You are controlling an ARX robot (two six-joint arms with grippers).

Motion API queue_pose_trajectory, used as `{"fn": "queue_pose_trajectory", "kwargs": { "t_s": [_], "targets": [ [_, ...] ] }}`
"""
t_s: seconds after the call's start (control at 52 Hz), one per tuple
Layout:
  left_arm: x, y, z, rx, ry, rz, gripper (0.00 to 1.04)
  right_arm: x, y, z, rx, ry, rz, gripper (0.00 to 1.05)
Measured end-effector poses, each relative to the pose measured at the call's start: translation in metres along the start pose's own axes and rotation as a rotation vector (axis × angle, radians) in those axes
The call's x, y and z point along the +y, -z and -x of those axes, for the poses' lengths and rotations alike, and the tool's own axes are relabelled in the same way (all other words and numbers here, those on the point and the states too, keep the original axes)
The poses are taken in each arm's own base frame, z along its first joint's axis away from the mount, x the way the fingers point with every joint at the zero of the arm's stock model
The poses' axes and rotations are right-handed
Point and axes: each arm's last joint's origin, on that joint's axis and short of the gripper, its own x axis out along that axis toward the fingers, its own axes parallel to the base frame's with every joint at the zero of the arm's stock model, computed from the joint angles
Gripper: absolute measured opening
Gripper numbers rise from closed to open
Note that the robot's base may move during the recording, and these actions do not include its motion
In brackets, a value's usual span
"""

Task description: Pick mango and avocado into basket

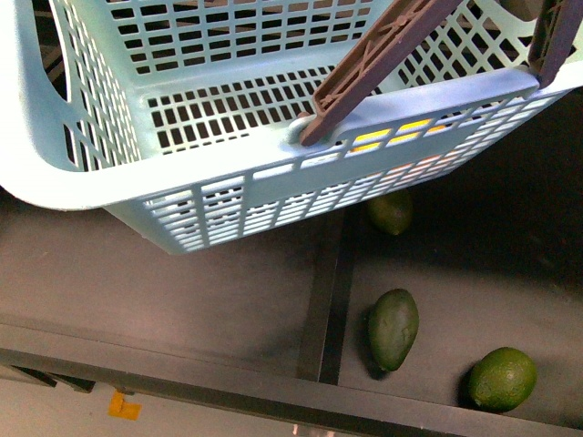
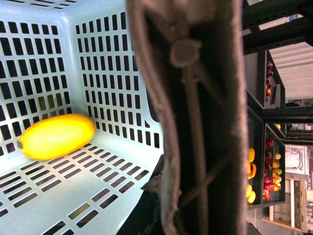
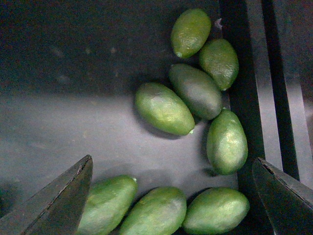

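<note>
The light blue-green basket [image 1: 109, 173] hangs across the top of the front view with its brown handles [image 1: 383, 64] raised. My left gripper [image 2: 182, 215] is shut on the basket's brown handle [image 2: 195, 122], which fills the middle of the left wrist view. The yellow-orange mango [image 2: 56, 136] lies on the basket's slotted floor, and its yellow shows through the wall in the front view [image 1: 392, 137]. A dark green avocado [image 1: 393, 328] lies on the dark shelf below the basket. My right gripper [image 3: 171, 196] is open above several green fruits, one of them darker and duller [image 3: 195, 90]. Neither arm shows in the front view.
A brighter, rounder green fruit [image 1: 501, 378] lies right of the avocado, and another [image 1: 392, 211] sits near the basket's lower edge. A black divider [image 1: 328, 300] splits the shelf. In the left wrist view, a distant rack [image 2: 264, 171] holds red and yellow fruit.
</note>
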Motion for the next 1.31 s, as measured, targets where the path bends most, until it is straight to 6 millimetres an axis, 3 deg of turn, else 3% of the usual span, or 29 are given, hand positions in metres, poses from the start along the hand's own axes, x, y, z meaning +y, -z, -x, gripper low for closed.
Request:
{"fn": "queue_pose_trajectory", "kwargs": {
  "t_s": [0.212, 0.692, 1.308],
  "targets": [
    [-0.001, 0.001, 0.000, 0.010, 0.007, 0.000, 0.05, -0.006, 0.002, -0.043, 0.055, -0.039, 0.078, 0.96],
    [0.000, 0.001, 0.000, 0.004, 0.003, -0.001, 0.05, -0.004, 0.003, -0.117, 0.111, -0.153, 0.047, 0.96],
    [-0.001, 0.001, 0.000, 0.005, 0.003, -0.001, 0.05, -0.006, 0.014, -0.164, 0.152, -0.179, -0.010, 0.96]
  ]
}}
